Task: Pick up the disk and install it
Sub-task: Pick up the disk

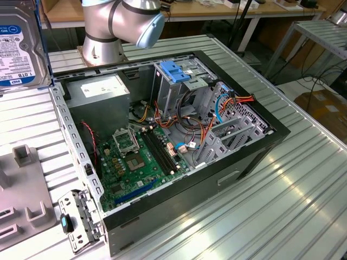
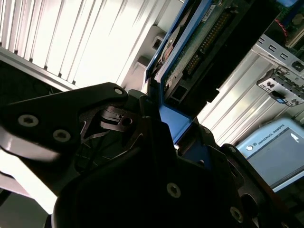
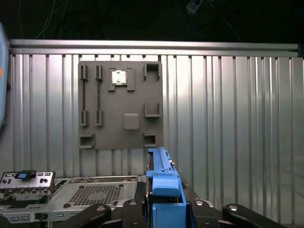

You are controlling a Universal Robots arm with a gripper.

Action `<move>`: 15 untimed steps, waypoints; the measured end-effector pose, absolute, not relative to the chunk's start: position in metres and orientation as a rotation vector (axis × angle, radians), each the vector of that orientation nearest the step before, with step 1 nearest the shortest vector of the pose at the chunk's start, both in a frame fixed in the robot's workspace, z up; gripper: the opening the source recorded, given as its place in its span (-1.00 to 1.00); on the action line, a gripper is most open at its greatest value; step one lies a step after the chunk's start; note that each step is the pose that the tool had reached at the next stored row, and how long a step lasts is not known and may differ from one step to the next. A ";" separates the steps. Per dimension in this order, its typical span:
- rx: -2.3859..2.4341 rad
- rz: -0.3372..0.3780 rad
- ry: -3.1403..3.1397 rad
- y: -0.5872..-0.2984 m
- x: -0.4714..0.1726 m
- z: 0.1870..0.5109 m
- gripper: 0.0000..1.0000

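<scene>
Disk (image 1: 19, 46) is closest to the lens in exterior view, lifted off the table, out past the open PC case (image 1: 179, 200) on that view's left. Drive cage (image 1: 162, 92) inside case.

Second wrist view: my gripper (image 2: 154, 102) clamped on disk's blue carrier frame, prob. to spare the circuit board.

First wrist view: disk edge-on, upright; grey fixture plate (image 3: 121, 104) beyond case.

Open computer case (image 1: 190, 201), green motherboard (image 1: 135, 165), grey fixture plate (image 3: 119, 102), ribbed metal table (image 1: 284, 208)
</scene>
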State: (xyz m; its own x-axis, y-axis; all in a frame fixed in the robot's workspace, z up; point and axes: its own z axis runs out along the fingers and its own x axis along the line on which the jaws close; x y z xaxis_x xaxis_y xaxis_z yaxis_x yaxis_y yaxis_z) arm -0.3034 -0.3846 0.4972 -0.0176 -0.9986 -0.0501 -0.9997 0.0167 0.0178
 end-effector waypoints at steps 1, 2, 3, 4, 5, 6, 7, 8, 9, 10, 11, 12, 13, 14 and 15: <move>-2.185 0.075 2.223 -0.385 -0.302 0.497 -0.25; -2.185 0.075 2.223 -0.385 -0.301 0.497 -0.25; -2.185 0.075 2.223 -0.385 -0.300 0.497 -0.25; -2.185 0.075 2.223 -0.385 -0.298 0.497 -0.25; -2.185 0.075 2.223 -0.385 -0.297 0.497 -0.25; -2.185 0.075 2.223 -0.385 -0.295 0.497 -0.25; -2.185 0.075 2.223 -0.385 -0.293 0.497 -0.25; -2.185 0.075 2.223 -0.385 -0.292 0.497 -0.25; -2.185 0.075 2.223 -0.386 -0.291 0.497 -0.25; -2.185 0.075 2.223 -0.386 -0.290 0.497 -0.25; -2.185 0.075 2.223 -0.386 -0.289 0.497 -0.25; -2.186 0.075 2.223 -0.386 -0.287 0.497 -0.25; -2.185 0.075 2.223 -0.386 -0.286 0.497 -0.25; -2.186 0.075 2.223 -0.386 -0.285 0.497 -0.25; -2.186 0.075 2.223 -0.386 -0.282 0.497 -0.25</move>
State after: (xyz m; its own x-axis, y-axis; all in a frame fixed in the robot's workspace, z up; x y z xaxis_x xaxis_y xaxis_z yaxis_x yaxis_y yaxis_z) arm -0.2822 -0.3860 0.4972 -0.0175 -0.9986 -0.0501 -0.9997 0.0166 0.0179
